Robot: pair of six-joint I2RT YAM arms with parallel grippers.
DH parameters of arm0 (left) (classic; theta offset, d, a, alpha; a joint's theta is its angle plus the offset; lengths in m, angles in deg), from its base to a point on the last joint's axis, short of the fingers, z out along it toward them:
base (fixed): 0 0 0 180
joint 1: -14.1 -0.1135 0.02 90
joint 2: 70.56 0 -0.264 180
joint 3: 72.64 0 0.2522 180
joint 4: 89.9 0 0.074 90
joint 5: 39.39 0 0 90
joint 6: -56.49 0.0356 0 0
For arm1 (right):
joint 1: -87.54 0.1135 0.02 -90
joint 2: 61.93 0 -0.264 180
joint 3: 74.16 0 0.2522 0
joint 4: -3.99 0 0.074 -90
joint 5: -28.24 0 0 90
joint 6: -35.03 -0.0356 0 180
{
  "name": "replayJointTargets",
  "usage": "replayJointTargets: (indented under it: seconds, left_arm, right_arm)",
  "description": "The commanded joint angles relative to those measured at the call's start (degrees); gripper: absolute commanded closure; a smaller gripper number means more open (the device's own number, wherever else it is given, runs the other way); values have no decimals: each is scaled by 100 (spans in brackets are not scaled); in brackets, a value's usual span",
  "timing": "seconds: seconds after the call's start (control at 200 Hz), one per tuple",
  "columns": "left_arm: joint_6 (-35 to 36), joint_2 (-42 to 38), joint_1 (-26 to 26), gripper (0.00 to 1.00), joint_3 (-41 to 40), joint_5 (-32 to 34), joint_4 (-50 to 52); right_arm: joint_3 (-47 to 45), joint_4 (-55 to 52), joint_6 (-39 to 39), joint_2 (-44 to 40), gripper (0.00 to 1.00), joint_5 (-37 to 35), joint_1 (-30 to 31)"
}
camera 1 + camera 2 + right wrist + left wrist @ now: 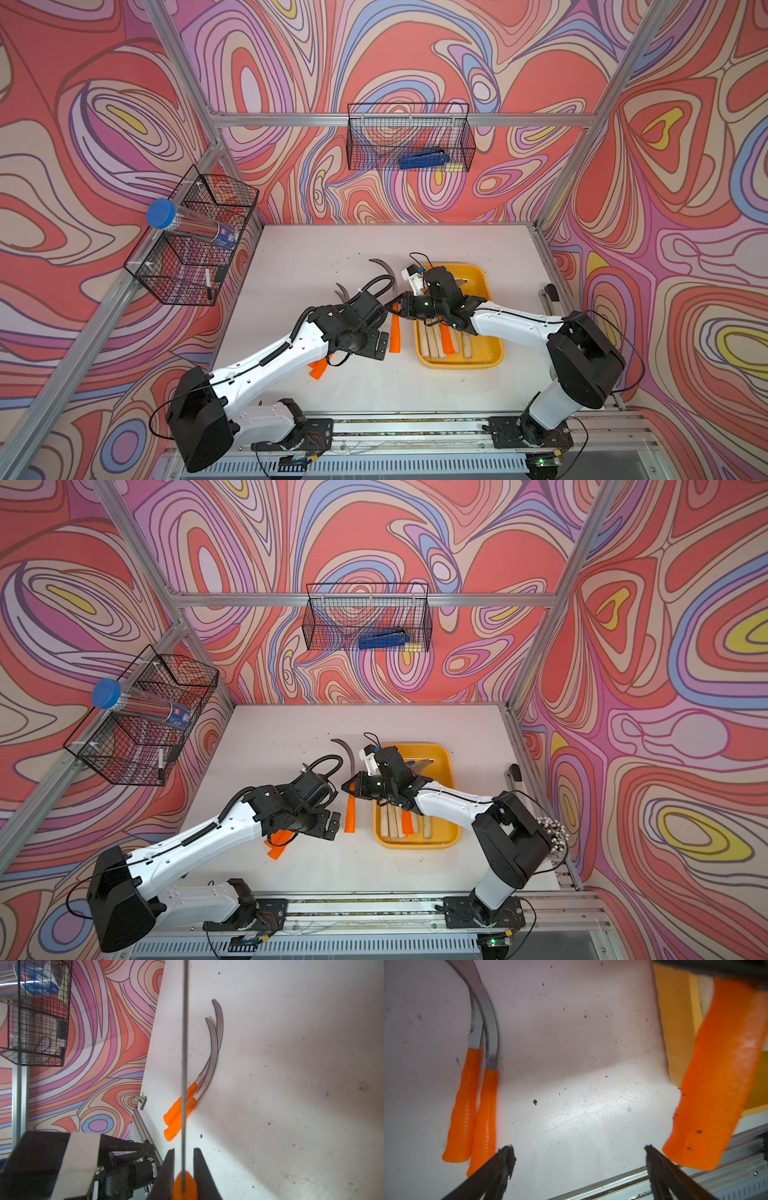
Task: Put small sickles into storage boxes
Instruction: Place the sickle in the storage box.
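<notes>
While left arm (282, 353) is reaching forward over bench (311, 257), left claw (577, 1151) is gaping wide, gripping nothing, hovering between pair of orange-handled sickles (464, 1105) lying side by side and held sickle (716, 1076). Right arm (515, 324) is stretching across yellow tray (473, 276); right claw (184, 1153) is pinching shut on held sickle's orange handle near blade, handle hanging just beside tray's rim. Wooden-handled sickles (432, 340) are lying inside tray.

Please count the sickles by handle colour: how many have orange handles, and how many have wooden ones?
Orange-handled sickles: 4 (one in the right tool)
Wooden-handled sickles: 5, all in the yellow tray
Total: 9
</notes>
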Motion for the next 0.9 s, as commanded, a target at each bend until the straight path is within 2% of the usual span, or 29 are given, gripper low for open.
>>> replayJointTargets:
  seconds: [0.0, 0.155, 0.346, 0.541, 0.896]
  left_arm:
    - [-93, -34, -40, 0, -116, -261, -333]
    - [-102, 1, -36, 0, -165, -543, -709]
    - [-216, -34, -36, 1, -460, -1007, -1444]
    - [-312, 6, -18, 0, -599, -1123, -1865]
    - [-440, -51, -11, 0, -913, -1498, -2788]
  right_arm:
    - [47, -897, 769, -357, 100, 138, -242]
    - [-187, -1346, 1134, -746, 100, 173, -700]
    - [-310, -2053, 1751, -1066, 100, -156, -1071]
    - [-444, -2538, 2271, -1206, 100, -479, -1385]
    - [-801, -2806, 2456, -1254, 100, -1306, -1751]
